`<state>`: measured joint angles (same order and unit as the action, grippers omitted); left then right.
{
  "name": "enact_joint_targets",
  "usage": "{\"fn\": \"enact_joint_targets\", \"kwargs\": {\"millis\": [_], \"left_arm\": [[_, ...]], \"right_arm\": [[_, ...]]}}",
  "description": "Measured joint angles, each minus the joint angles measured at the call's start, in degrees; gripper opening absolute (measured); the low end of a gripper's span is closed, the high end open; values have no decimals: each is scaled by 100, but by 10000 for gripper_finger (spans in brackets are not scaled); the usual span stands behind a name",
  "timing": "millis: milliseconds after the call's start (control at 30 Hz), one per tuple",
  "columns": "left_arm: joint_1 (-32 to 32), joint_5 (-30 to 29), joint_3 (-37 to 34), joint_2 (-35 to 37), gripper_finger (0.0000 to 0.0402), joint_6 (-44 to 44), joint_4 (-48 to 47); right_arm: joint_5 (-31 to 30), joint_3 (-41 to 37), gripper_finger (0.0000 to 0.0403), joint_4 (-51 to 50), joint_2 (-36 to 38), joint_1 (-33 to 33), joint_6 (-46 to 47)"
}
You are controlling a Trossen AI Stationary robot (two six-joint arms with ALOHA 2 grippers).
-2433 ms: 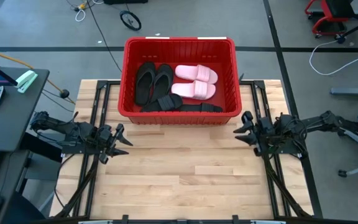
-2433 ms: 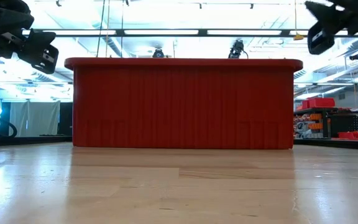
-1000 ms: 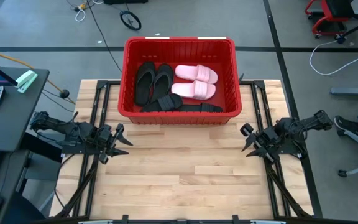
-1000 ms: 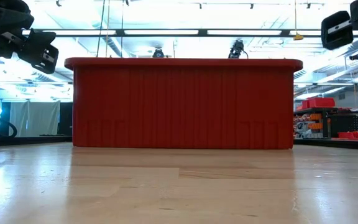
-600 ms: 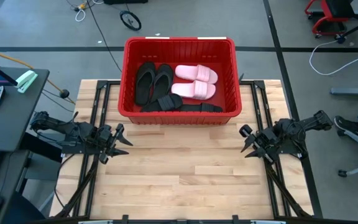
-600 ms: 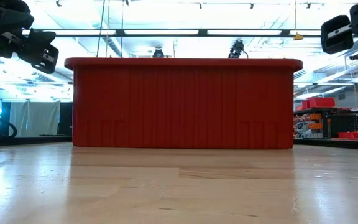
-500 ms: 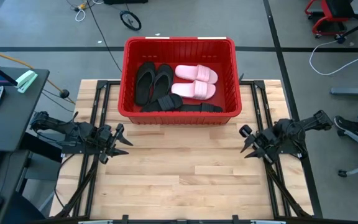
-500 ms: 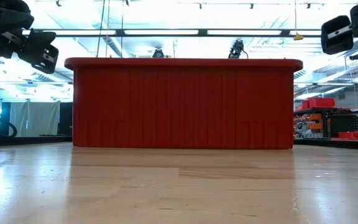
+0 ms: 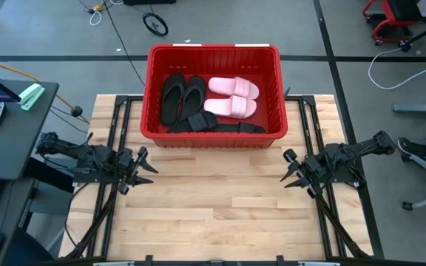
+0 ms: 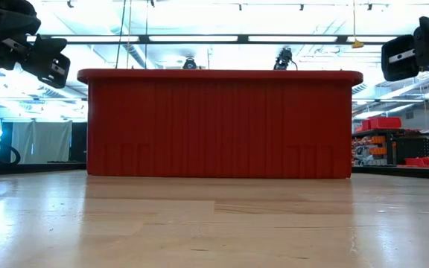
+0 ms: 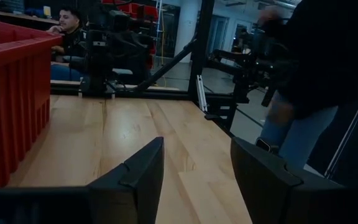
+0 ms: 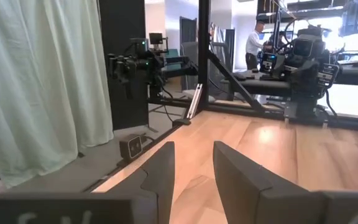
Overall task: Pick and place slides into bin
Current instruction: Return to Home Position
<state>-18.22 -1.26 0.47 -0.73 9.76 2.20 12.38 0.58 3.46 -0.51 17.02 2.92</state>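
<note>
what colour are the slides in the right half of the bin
Pale pink, best seen in the high view: pink slides in the red bin.

Slides (image 9: 231,97) hidden behind bin (image 10: 220,123) wall in low view, black slides (image 9: 198,122) partly under near rim

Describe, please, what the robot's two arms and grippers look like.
The left arm and right arm are black, slim and knobbly at the joints. The left gripper and right gripper each end in two dark, matte, wedge-shaped fingers with flat inner faces. Faint markings show.
</note>
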Motion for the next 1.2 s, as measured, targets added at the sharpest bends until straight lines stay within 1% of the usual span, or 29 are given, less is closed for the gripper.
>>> {"fn": "enact_joint_targets", "kwargs": {"millis": [133,400,667,900,1200], "left_arm": [[-1,0,0,0,194,1,2],[-2,0,0,0,186,2,3],[-2,0,0,0,192,2,4],[-2,0,0,0,186,1,4],[0,1,0,0,194,1,4]], "right_arm": [[0,0,116,-2,-2,2,-2],[2,0,116,-4,-2,2,-1],[2,-2,116,-8,-2,2,-2],[4,-2,116,-9,-2,2,-4],[7,-2,116,-10,-2,2,-7]]}}
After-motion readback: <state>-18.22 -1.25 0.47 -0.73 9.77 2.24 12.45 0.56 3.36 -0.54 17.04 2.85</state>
